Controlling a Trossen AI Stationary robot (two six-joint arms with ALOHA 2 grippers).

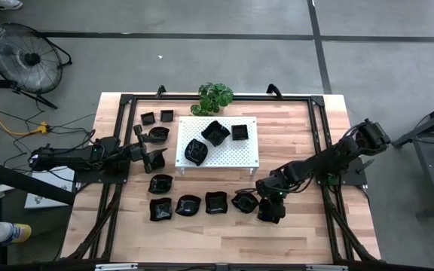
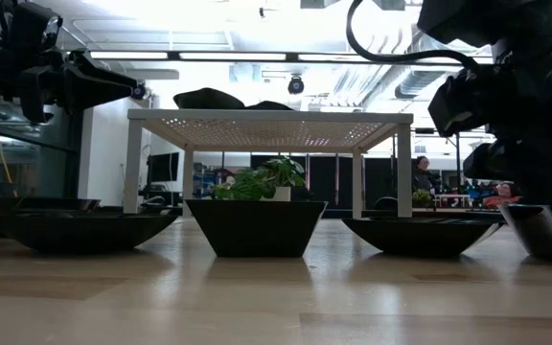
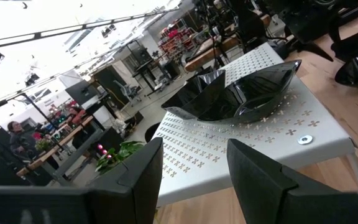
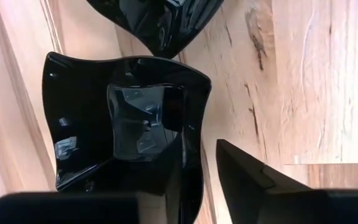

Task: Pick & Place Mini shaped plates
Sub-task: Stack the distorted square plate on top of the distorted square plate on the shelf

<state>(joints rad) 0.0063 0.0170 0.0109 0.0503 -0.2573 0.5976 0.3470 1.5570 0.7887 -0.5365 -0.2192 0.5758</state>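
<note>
Several glossy black mini plates lie on the wooden table: a near row [image 1: 187,204] and a few at the far left [image 1: 159,134]. Three more [image 1: 215,132] sit on the white perforated board [image 1: 232,156]. My right gripper [image 1: 270,209] is low over the row's rightmost plate, a wavy-edged square one [image 4: 123,124]. The gripper [image 4: 201,168] is open, with one finger over the plate's hollow and one outside its rim. My left gripper [image 1: 155,156] is open and empty beside the board's left edge. It [image 3: 194,146] faces two of the plates on the board [image 3: 241,93]. My right gripper points down at the wavy plate, its fingers on either side of the plate's rim [image 4: 197,155]. A strip of bare wood shows between the rim and the outer finger [image 4: 260,180]. I cannot tell whether the inner finger touches the plate. The plate lies flat on the table.
A green potted plant [image 1: 215,96] stands at the far edge behind the board. A black frame [image 1: 319,128] runs around the work area. The board stands on legs [image 2: 188,172] above the tabletop. Another plate [image 4: 160,25] lies close to the wavy one.
</note>
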